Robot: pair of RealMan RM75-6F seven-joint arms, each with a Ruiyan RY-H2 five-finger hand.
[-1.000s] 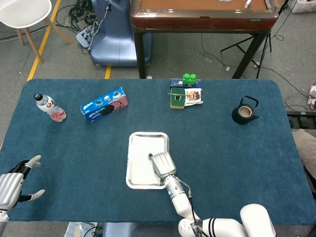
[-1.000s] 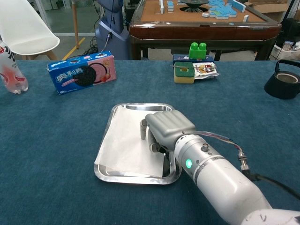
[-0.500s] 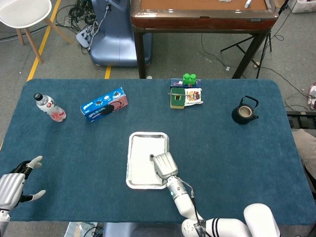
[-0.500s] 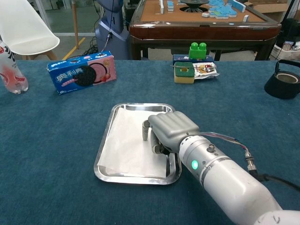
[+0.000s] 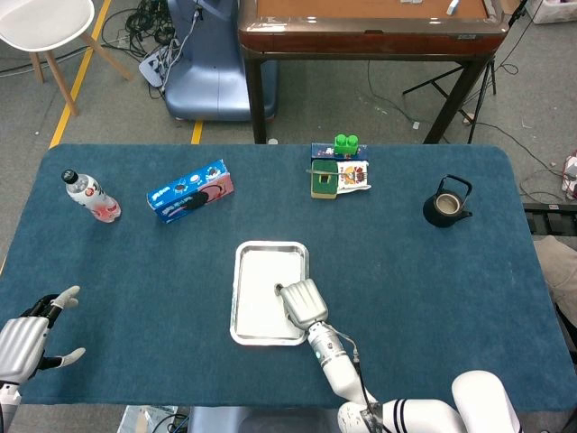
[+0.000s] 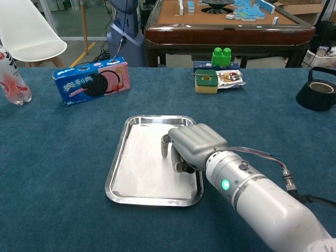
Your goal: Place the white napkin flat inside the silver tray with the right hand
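Note:
The silver tray (image 5: pixel 237 271) (image 6: pixel 118 152) sits near the middle of the blue table, toward the front. The white napkin (image 5: pixel 261 293) (image 6: pixel 142 163) lies flat inside it, covering most of the floor. My right hand (image 5: pixel 303 303) (image 6: pixel 194 144) hangs over the tray's right side, fingers curled down onto the napkin's right edge, holding it there. One fingertip (image 6: pixel 165 148) points down onto the napkin. My left hand (image 5: pixel 32 336) rests at the front left corner, fingers apart, holding nothing.
A water bottle (image 5: pixel 90 196) (image 6: pixel 11 76) and a blue cookie box (image 5: pixel 190 191) (image 6: pixel 92 81) lie at the back left. Green blocks with snack packets (image 5: pixel 340 167) (image 6: pixel 218 65) stand at the back centre. A black teapot (image 5: pixel 447 202) (image 6: pixel 320 89) is at the right.
My right hand has drawn back toward the right and front, pulling the napkin with it. The napkin's front left corner, which overhung the tray rim, now lies inside the tray.

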